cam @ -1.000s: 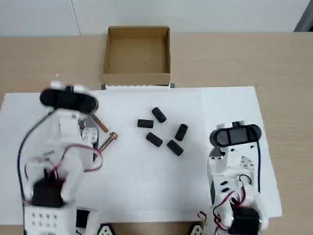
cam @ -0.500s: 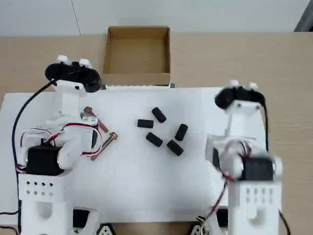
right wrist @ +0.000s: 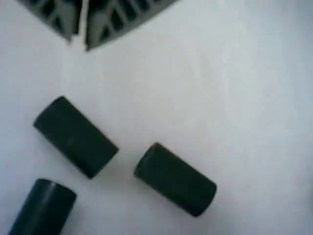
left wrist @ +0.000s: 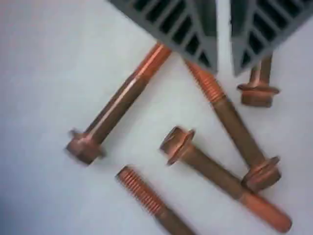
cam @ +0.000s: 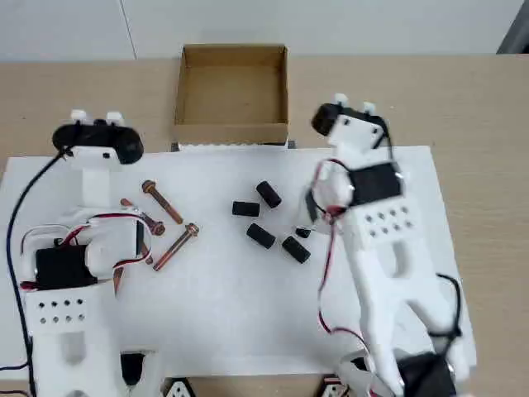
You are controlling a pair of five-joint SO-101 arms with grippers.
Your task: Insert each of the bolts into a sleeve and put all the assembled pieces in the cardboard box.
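- Pale wooden bench (cam: pixel 479 107), white paper sheet (cam: pixel 240 306) on top.
- Brown cardboard box (cam: pixel 231 132) at the sheet's far edge.
- There's the left pincer (left wrist: pixel 224 68), closed, empty, over copper flanged bolts (left wrist: pixel 215 169) on the sheet.
- And the right pincer (right wrist: pixel 80 41), closed, above black cylindrical sleeves (right wrist: pixel 175 179) mid-sheet.

5 copper bolts (left wrist: pixel 117 110) and black sleeves (cam: pixel 263 236) lie separate before open cardboard box (cam: pixel 233 132).

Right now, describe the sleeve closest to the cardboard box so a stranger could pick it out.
Find the cardboard box past the far edge of the white sheet. Near its front wall lies a cluster of black sleeves. The target sleeve lies nearest the box, slanted, unlike its level neighbour.
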